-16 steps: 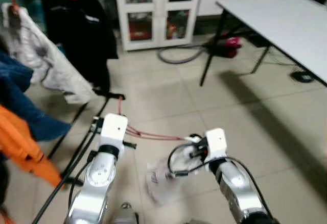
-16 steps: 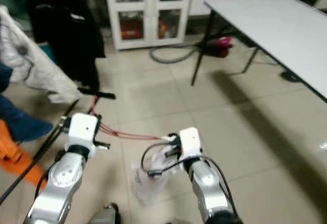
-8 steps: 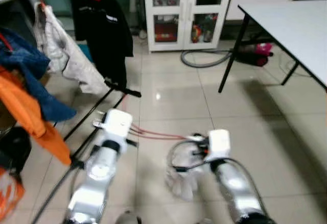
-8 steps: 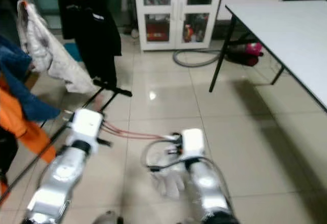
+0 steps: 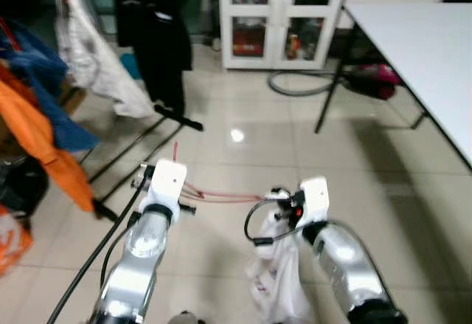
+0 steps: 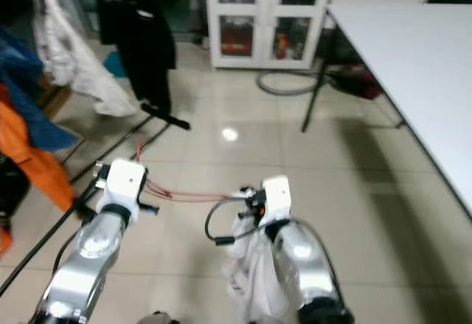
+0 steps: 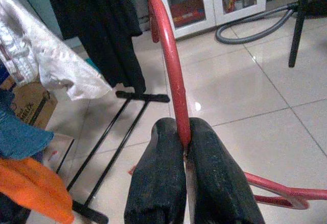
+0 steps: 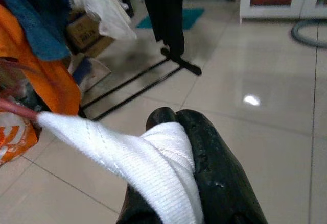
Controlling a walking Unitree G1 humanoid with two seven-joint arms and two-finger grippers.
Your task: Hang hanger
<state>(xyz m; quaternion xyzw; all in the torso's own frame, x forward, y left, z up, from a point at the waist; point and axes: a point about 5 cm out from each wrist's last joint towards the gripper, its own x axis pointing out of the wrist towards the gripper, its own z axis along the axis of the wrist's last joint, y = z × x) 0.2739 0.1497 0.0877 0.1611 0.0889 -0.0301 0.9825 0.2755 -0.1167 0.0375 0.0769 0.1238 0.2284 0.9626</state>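
1. Against the pictures of a second ago, the clothes rack with its hung garments has come further into view at the left. That shift is judged to be the camera turning toward it, so the hanging spot is being faced.
2. The white cloth now droops lower beneath the right arm, which suggests the load has been raised.
3. The red hanger is clamped at its hook between the shut fingers of the left tool; its bar reaches across to the right tool, which is closed on the white cloth.
4. The rack's black foot bars lie on the floor between robot and rail. The table stands well apart on the right.
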